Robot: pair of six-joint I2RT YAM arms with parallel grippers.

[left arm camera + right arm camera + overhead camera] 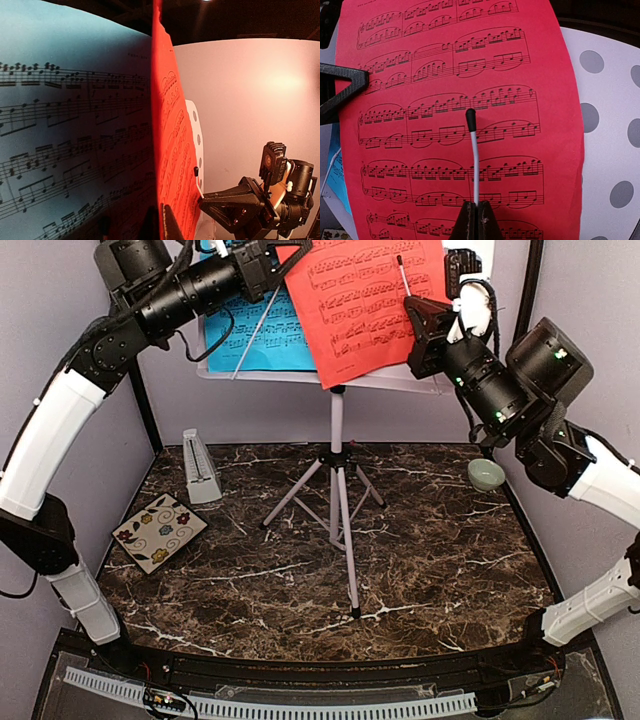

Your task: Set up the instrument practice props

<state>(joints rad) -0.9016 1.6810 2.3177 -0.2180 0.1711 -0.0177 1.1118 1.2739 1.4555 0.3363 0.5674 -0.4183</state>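
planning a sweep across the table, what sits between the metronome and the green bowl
The music stand's tripod legs, between metronome and green bowl; the top view shows it.

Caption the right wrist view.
Right gripper pinching the page-holder wire over the red-orange music sheet on the perforated stand.

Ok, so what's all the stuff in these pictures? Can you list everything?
music stand: 1, white with holes, on tripod legs, mid-table
blue music sheet: 1, blue, stand's left side
red music sheet: 1, red-orange, on the stand, overlapping the blue one
holder wires: 2, white, one across each sheet
metronome: 1, pale grey, table's left
coaster: 1, floral, near left
bowl: 1, green, far right
table: 1, dark marble
left tool: 1, black, seems to pinch the red music sheet's edge
right tool: 1, black, shut on that sheet's wire
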